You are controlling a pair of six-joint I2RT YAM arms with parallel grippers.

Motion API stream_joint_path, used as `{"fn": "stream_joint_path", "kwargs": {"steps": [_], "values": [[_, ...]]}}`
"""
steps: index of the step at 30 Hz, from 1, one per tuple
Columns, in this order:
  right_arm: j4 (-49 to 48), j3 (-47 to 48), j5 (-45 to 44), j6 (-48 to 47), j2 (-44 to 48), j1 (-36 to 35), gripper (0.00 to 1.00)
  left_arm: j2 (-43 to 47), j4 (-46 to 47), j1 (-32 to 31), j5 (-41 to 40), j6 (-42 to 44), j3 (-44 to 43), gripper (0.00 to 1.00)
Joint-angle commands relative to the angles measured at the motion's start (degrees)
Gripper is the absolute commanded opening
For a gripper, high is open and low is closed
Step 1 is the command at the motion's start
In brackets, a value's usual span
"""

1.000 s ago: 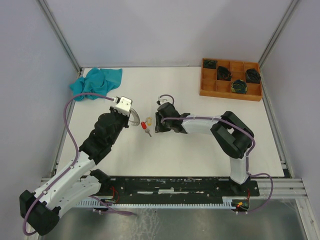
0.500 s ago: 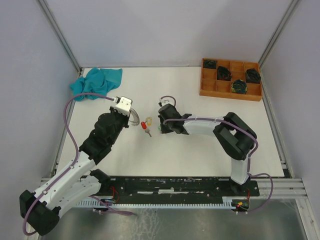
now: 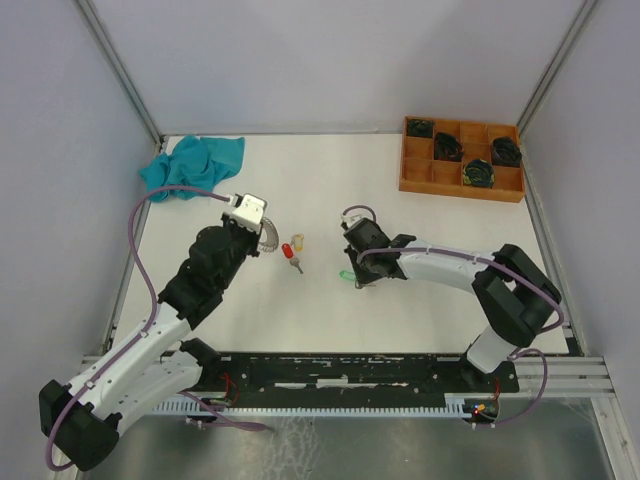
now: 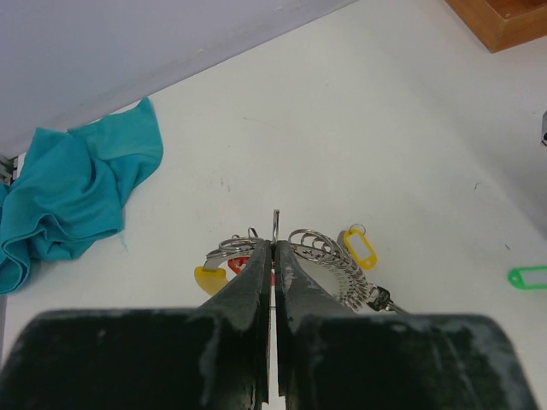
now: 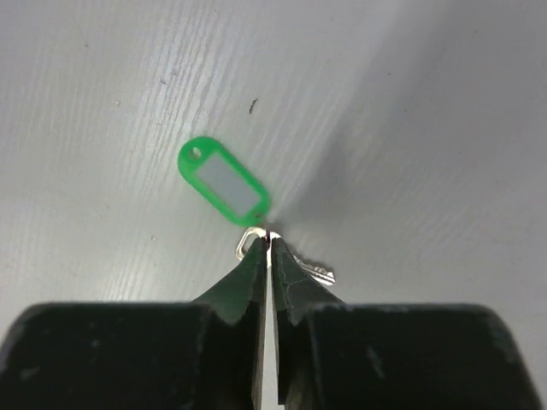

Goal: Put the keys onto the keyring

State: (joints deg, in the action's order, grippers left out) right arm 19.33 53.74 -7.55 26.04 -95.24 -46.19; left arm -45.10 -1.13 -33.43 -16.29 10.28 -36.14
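The left jaws squeeze tight on the shiny, ribbed keyring (image 4: 320, 254). The right jaws pinch the tiny wire loop of the green-tagged key (image 5: 224, 184), lying on the white counter (image 5: 427, 85).

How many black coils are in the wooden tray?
4 coils in the tray: far-left corner, one just right of it, one at the right end, one along the near side. None seems hidden.
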Motion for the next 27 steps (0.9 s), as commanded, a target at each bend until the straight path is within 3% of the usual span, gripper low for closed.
{"fn": "stream_joint_path", "kwargs": {"steps": [1,6,11,18,27], "values": [[4.23,1.5,1.82,-5.4,4.29,0.4,0.14,0.74,4.87,0.3,2.54,-1.18,-0.07,0.03],[10.31,5.31,5.17,-13.63,5.11,0.93,0.34,0.78,4.73,0.3,3.67,-1.0,-0.07,0.03],[13.81,8.05,11.38,-18.74,3.88,4.26,0.44,0.79,4.69,0.29,4.48,-0.89,-0.07,0.03],[16.03,11.11,19.37,-17.53,0.94,5.66,0.45,0.36,4.73,0.25,5.39,-0.85,-0.16,0.03],[19.55,12.22,7.6,-15.87,1.53,-0.15,0.45,0.2,4.84,0.3,5.37,-0.9,-0.17,0.03]]}}
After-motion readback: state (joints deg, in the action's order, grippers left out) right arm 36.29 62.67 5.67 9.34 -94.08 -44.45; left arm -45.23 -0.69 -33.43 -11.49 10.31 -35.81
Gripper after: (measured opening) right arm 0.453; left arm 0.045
